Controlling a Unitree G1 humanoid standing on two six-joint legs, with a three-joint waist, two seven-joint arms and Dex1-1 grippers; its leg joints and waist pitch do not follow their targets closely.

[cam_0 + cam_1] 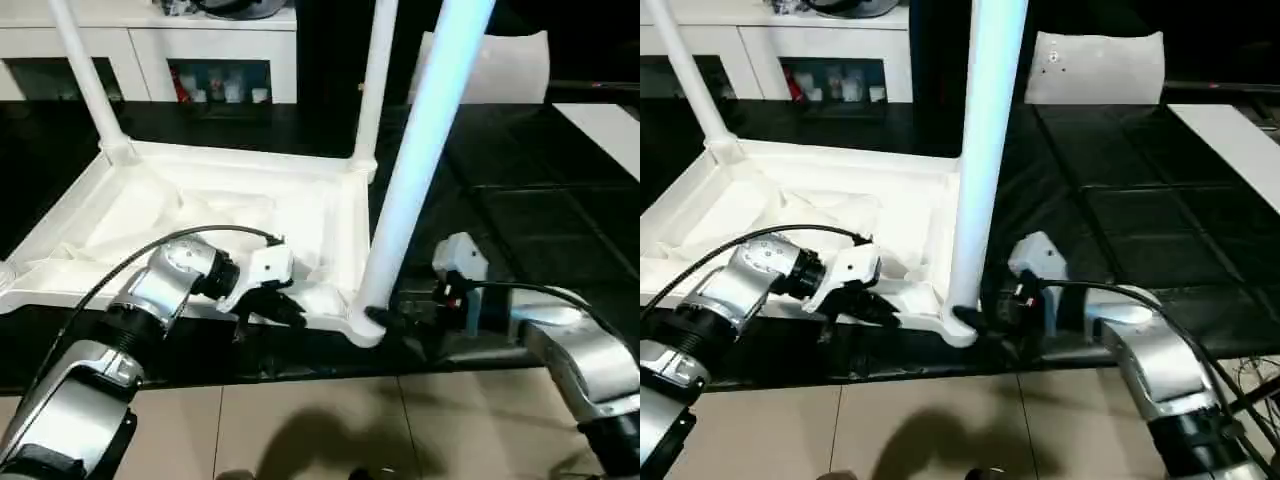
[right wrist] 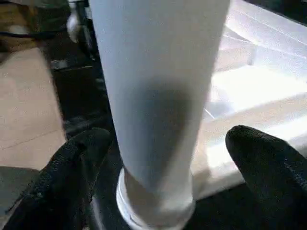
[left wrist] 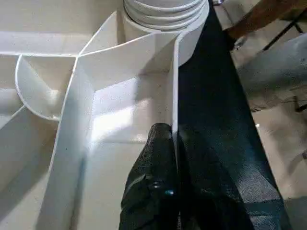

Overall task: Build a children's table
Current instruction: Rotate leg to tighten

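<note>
Left gripper (image 1: 285, 312) — jaws clamped on the near rim of the upturned children's table (image 1: 150, 215) lying on the black tabletop (image 1: 540, 200). Right gripper (image 2: 163, 182) — jaws wide apart around the near corner leg (image 2: 158, 96), upright in its socket.

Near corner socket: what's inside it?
A white leg stands upright in the corner socket, its ribbed end showing at the socket mouth. How deep it seats is covered.
</note>
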